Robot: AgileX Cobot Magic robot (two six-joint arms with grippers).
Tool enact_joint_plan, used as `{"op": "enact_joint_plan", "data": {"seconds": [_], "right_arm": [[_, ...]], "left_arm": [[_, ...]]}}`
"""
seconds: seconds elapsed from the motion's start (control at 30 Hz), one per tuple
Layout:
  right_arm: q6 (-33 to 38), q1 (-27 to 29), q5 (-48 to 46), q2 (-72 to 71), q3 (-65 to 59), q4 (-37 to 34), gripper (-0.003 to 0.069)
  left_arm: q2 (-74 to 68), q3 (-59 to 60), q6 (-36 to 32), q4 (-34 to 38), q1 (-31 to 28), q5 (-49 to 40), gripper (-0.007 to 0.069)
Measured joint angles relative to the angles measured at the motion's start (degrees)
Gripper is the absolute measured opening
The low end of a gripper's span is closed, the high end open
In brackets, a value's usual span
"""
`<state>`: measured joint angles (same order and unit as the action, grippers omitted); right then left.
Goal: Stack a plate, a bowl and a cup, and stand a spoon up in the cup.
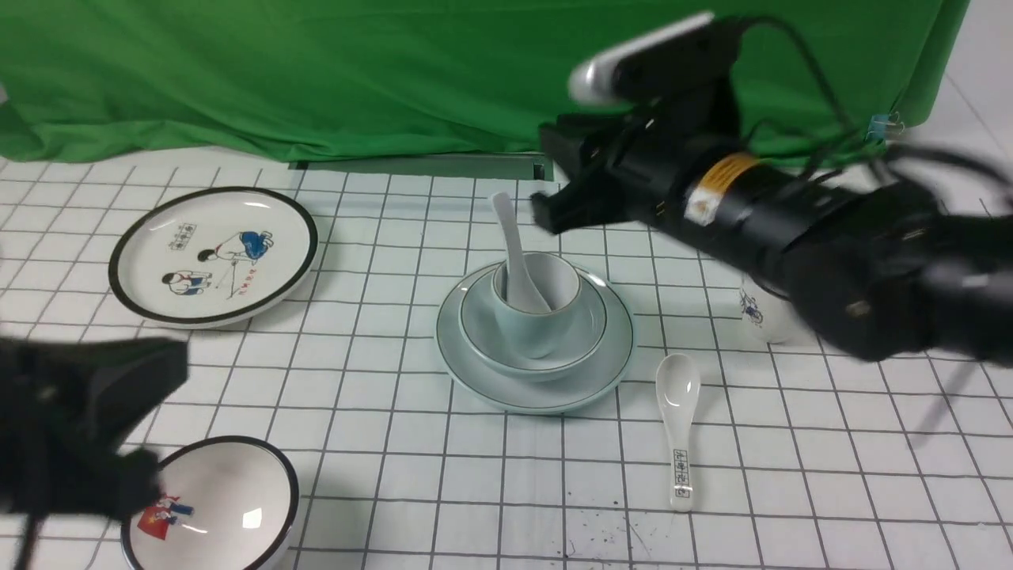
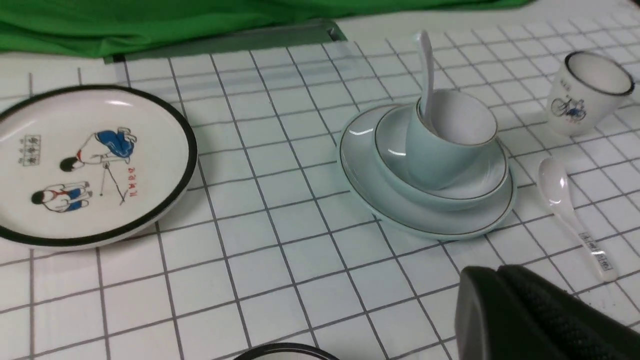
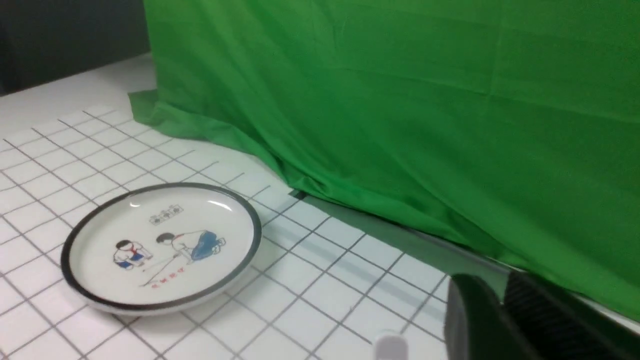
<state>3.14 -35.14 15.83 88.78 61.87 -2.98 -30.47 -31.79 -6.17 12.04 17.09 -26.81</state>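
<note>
The pale blue-green plate [image 1: 546, 389] lies at the table's middle with the matching bowl [image 1: 592, 328] on it and the cup [image 1: 536, 332] in the bowl. The plain white spoon [image 1: 510, 237] stands in the cup, its handle leaning back-left. The stack also shows in the left wrist view: plate [image 2: 380, 200], bowl [image 2: 480, 185], cup [image 2: 430, 160], spoon [image 2: 426, 70]. My right gripper [image 1: 546, 212] hovers just right of the spoon handle's top, blurred, slightly open and empty [image 3: 487, 285]. My left gripper [image 1: 170, 364] is shut and empty at the near left [image 2: 492, 272].
A white black-rimmed cartoon plate [image 1: 214, 253] lies at the back left. A white picture bowl [image 1: 214, 507] sits at the front left, under my left arm. A white drawn cup [image 1: 764, 313] and a marked spoon [image 1: 679, 427] are right of the stack. Green cloth [image 1: 396, 71] hangs behind.
</note>
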Motion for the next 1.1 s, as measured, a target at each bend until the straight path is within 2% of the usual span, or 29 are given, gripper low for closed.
{"op": "enact_joint_plan", "data": {"seconds": [0.1, 0.23, 0.37, 0.57, 0.77, 0.97, 1.1], "right_arm": [[2.91, 0.0, -6.26, -8.79, 0.0, 0.0, 0.0012], [5.53, 0.0, -10.28, -19.13, -1.11, 0.0, 0.001], [6.32, 0.0, -11.96, -31.44, -7.86, 0.0, 0.001], [5.98, -0.05, -13.74, -46.17, -18.73, 0.0, 0.001], [5.76, -0.05, -15.21, -56.54, -23.53, 0.0, 0.0012], [5.75, -0.05, -22.36, -61.11, -23.89, 0.0, 0.0026], [5.75, -0.05, -23.78, -61.24, -24.0, 0.0, 0.0036]], "left_arm": [[8.61, 3.21, 1.24, -2.29, 0.0, 0.0, -0.0031], [16.89, 5.94, 1.63, -4.54, 0.0, 0.05, -0.0031], [23.55, 7.04, 1.63, -6.08, 0.0, -0.32, -0.0031], [24.73, 7.04, 1.63, -6.25, 0.0, -0.32, -0.0031], [24.73, 7.04, 1.63, -6.25, 0.0, -0.32, -0.0031], [24.73, 7.04, 1.63, -6.25, 0.0, -0.32, -0.0031], [24.73, 7.04, 1.7, -6.25, 0.0, -0.32, -0.0031]]}}
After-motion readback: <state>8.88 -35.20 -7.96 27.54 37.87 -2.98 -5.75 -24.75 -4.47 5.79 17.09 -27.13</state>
